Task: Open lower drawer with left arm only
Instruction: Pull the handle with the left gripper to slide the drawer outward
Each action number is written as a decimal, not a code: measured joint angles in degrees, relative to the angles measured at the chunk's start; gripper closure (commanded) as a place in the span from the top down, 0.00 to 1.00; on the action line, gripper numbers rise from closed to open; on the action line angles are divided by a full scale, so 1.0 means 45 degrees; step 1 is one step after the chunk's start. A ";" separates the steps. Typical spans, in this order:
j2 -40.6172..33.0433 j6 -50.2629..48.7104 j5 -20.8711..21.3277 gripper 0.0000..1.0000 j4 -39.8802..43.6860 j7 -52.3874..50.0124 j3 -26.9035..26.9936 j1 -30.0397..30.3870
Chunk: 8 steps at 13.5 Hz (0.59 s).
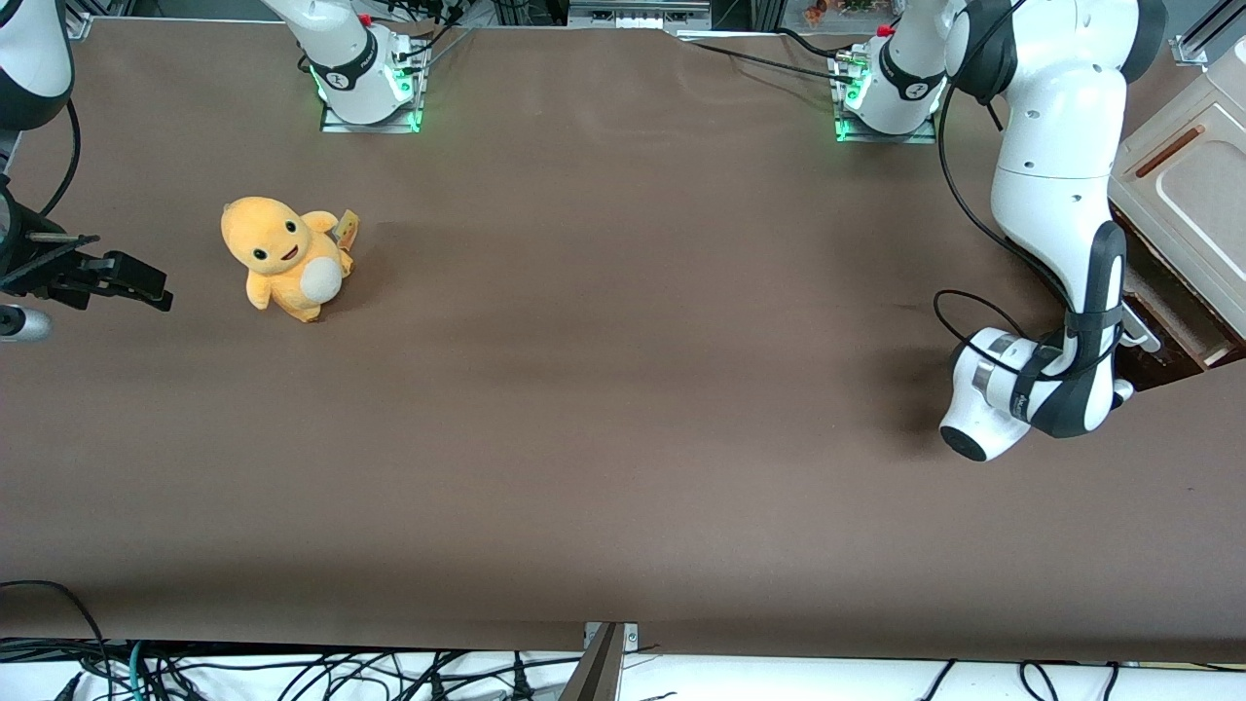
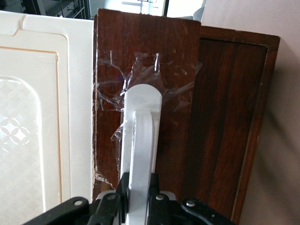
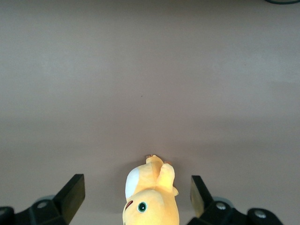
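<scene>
End effector clamps lower drawer's white handle

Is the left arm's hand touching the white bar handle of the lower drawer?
Touching. The left wrist view shows the hand with its fingers closed on the white bar handle of the lower drawer.
</scene>
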 measured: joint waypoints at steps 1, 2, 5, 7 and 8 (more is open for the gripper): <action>0.0015 0.0000 -0.0002 0.00 0.0023 0.0000 -0.0006 -0.0024; 0.0033 -0.0004 -0.0002 0.00 0.0041 0.0000 -0.0002 -0.0037; 0.0062 -0.0032 -0.0002 0.00 0.0074 0.0000 0.0001 -0.0038; 0.0067 -0.0035 -0.0002 0.00 0.0080 0.0000 0.0001 -0.0039; 0.0069 -0.0037 -0.0002 0.00 0.0083 0.0000 0.0001 -0.0039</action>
